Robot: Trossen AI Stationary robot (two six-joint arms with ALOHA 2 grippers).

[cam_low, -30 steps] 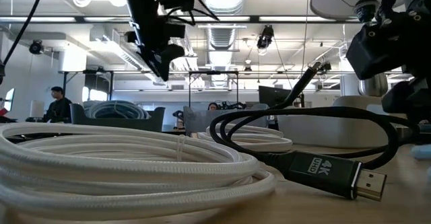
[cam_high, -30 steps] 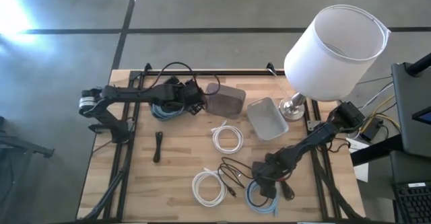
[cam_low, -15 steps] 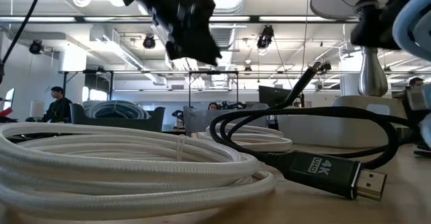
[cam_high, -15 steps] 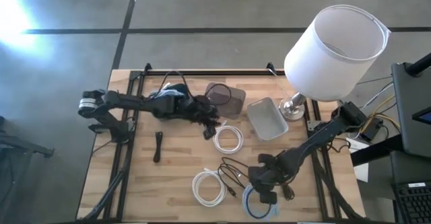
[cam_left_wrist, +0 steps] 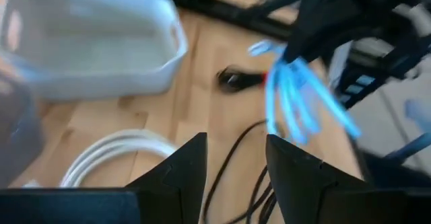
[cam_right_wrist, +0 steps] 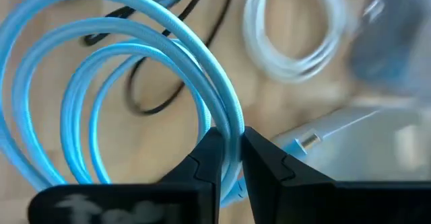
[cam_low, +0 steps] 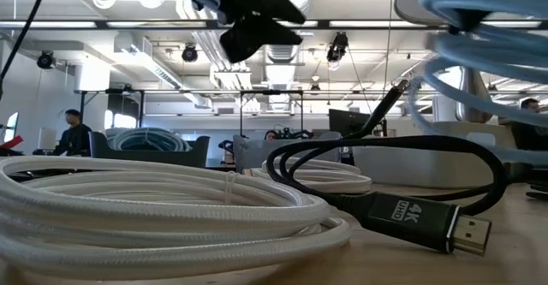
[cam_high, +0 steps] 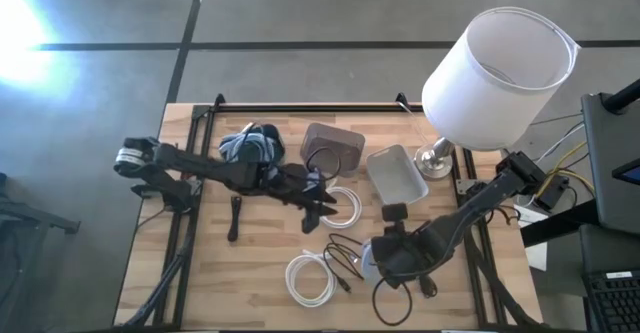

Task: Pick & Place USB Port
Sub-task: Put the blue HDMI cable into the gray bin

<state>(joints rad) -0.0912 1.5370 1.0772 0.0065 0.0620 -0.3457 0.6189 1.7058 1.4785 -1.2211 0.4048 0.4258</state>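
A light-blue coiled cable [cam_right_wrist: 128, 83] is in my right gripper [cam_right_wrist: 227, 142], raised above the table's near right part [cam_high: 370, 263]; the low view shows its loops in the air [cam_low: 488, 71]. My left gripper [cam_high: 312, 211] is open and hovers over the table's middle, beside a small white cable coil [cam_high: 340, 206] lying flat. The left wrist view shows its fingers apart [cam_left_wrist: 236, 162], with the white coil [cam_left_wrist: 114, 155] below and the blue cable [cam_left_wrist: 296, 96] farther off. A white bin [cam_high: 398, 175] stands at the far right. My right gripper pinches the blue coil's bundled strands [cam_right_wrist: 227, 120] between its two fingers, on one side of the loop. The rest of the coil stands out beyond the fingertips. The coil is lifted clear of the table.
A brownish bin [cam_high: 333, 145] and a dark-and-blue cable bundle [cam_high: 250, 141] sit at the far side. A lamp [cam_high: 495, 68] stands at the far right. A black 4K cable [cam_low: 411, 218], a large white coil [cam_high: 310, 278] and a black strap [cam_high: 235, 218] lie nearer.
My left arm has swung from the cable bundle by the brownish bin toward the table's middle and near side, ending over the small white coil. My right gripper has risen from the near edge and moved toward the far side, lifting the blue coil clear of the table.
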